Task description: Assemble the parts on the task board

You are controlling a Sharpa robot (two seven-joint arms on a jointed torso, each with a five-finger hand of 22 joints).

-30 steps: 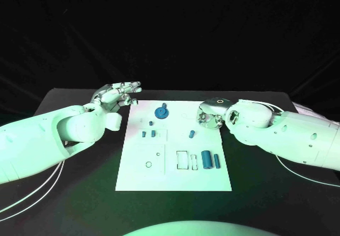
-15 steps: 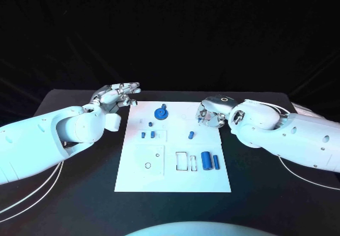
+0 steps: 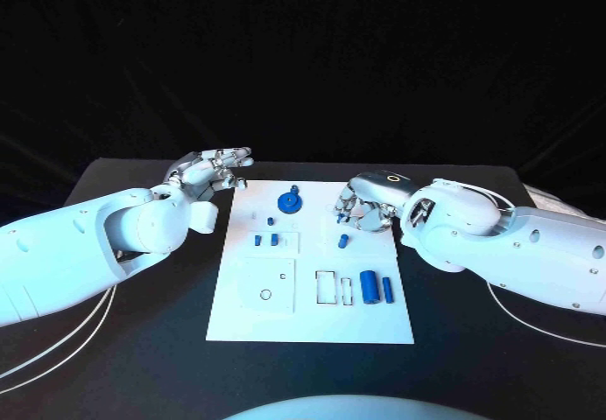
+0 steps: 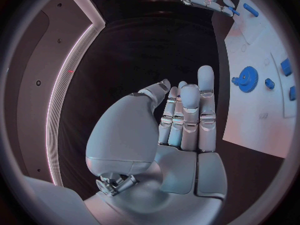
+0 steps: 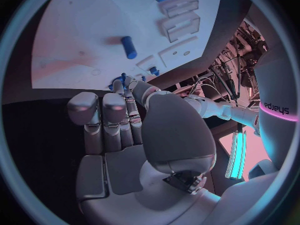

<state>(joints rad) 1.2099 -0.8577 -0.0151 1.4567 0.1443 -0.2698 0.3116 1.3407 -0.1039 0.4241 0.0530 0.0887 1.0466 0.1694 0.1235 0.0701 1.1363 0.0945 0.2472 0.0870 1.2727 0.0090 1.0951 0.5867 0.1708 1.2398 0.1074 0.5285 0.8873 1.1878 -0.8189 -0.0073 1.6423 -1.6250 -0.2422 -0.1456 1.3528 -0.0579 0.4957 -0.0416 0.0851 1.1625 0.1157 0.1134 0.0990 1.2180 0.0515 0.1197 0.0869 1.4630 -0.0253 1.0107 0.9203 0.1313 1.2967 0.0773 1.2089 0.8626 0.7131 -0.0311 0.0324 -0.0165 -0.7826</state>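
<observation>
The white task board [image 3: 309, 306] lies in the middle of the table. On it are a blue gear [image 3: 289, 203], three small blue pieces [image 3: 265, 238], a short blue peg [image 3: 342, 237] and two blue cylinders [image 3: 375, 287]. My right hand [image 3: 363, 208] hangs over the board's far right part, fingers bent down just beyond the peg [image 5: 129, 47], with a small blue piece between them. The gear [image 5: 119, 81] lies well to the left of its fingertips [image 5: 128, 87]. My left hand [image 3: 212, 168] is open, palm up, off the board's far left corner; its fingers [image 4: 187, 115] are straight, and the gear [image 4: 247, 79] lies beside it.
Two outlined rectangular slots [image 3: 334, 287] sit left of the cylinders, and a square recess with a small ring [image 3: 266, 293] is at the board's left. Black table [image 3: 139, 350] surrounds the board. White cables [image 3: 76, 337] trail under my left arm.
My right hand has shifted left, further over the board and closer to the short peg. My left hand has stayed where it was.
</observation>
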